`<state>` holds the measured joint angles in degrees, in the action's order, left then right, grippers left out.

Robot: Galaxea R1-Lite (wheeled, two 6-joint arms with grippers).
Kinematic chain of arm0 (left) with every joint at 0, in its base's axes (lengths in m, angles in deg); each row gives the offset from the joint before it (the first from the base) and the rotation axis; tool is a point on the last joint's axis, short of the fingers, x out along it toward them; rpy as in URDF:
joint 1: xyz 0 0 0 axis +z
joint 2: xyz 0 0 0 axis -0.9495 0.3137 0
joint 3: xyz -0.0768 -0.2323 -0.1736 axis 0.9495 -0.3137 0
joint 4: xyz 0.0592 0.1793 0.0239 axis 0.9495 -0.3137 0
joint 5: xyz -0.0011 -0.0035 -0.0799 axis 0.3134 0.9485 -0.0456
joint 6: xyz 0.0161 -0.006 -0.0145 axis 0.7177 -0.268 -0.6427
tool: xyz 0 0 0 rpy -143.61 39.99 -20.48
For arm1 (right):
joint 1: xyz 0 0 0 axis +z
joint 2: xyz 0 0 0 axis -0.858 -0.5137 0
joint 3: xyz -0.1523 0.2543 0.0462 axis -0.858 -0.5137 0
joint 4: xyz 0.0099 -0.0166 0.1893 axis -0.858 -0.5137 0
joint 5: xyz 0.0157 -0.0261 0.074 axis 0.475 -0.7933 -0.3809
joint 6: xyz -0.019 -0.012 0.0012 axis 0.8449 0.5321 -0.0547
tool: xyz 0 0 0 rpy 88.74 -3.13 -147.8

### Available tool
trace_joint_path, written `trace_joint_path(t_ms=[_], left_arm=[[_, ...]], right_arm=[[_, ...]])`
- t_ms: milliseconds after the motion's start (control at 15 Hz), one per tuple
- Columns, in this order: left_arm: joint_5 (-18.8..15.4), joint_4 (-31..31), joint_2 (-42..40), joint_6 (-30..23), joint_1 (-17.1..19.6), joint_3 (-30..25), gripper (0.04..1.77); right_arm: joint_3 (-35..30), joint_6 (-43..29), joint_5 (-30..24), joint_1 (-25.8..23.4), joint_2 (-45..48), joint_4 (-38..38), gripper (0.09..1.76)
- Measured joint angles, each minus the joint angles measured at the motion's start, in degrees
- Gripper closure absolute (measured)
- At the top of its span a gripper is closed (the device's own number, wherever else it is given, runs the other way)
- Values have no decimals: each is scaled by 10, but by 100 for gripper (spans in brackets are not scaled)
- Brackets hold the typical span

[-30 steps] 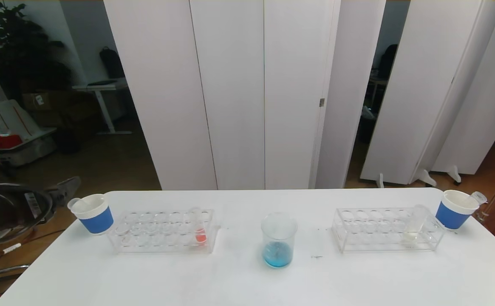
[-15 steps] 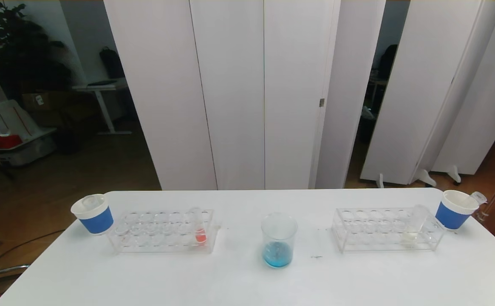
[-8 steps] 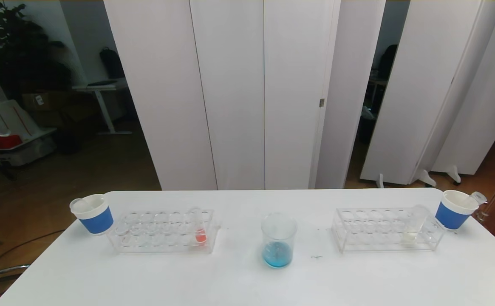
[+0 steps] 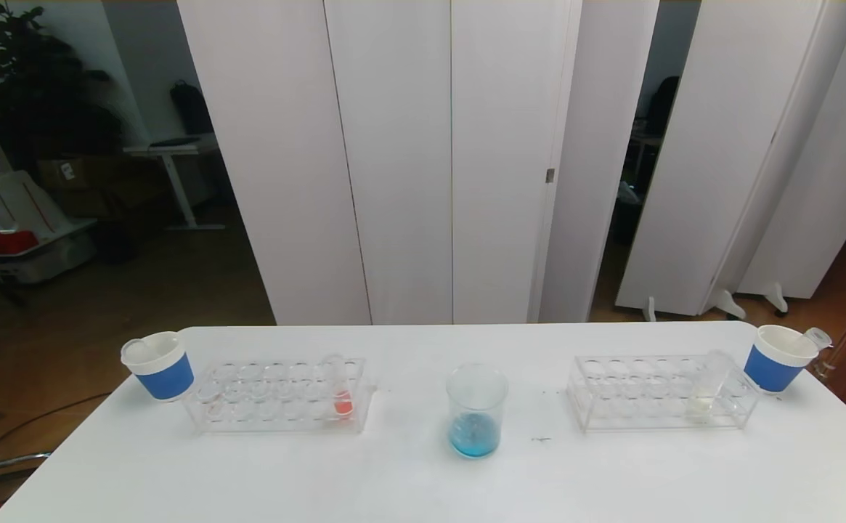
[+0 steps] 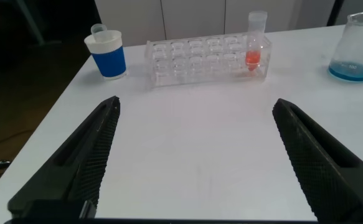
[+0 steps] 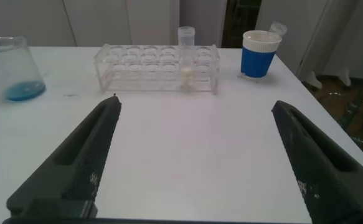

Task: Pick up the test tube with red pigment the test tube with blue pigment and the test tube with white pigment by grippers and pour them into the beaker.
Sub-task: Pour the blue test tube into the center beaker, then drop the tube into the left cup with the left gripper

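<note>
While both tools stand with fingers spread wide and hold nothing, the left tool [image 5: 193, 155] and right tool [image 6: 193, 155] hover low over the bench [image 4: 408, 479]. The beaker [image 4: 476, 410] holds blue liquid.

Legible text, labels, brands, numbers, signs: none that I can read in any of my views. The beaker [image 4: 476, 410], both clear racks and both blue paper cups show no readable lettering from my head camera or either wrist camera.

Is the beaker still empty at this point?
No, the beaker at the table's middle already holds blue liquid at its bottom.
</note>
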<state>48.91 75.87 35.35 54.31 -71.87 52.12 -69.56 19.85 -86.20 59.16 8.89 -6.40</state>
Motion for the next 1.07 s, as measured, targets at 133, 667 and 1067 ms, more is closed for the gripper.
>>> trace_joint_path(t_ms=[133,667,1067], left_arm=[[0,-1,0,-4,0,-4,6],[0,-2,0,-4,0,-5,6],[-1,-2,0,-3,0,-5,6]], right_arm=[[0,0,0,0,0,0,11],[0,0,0,0,0,0,11],[0,0,0,0,0,0,11]])
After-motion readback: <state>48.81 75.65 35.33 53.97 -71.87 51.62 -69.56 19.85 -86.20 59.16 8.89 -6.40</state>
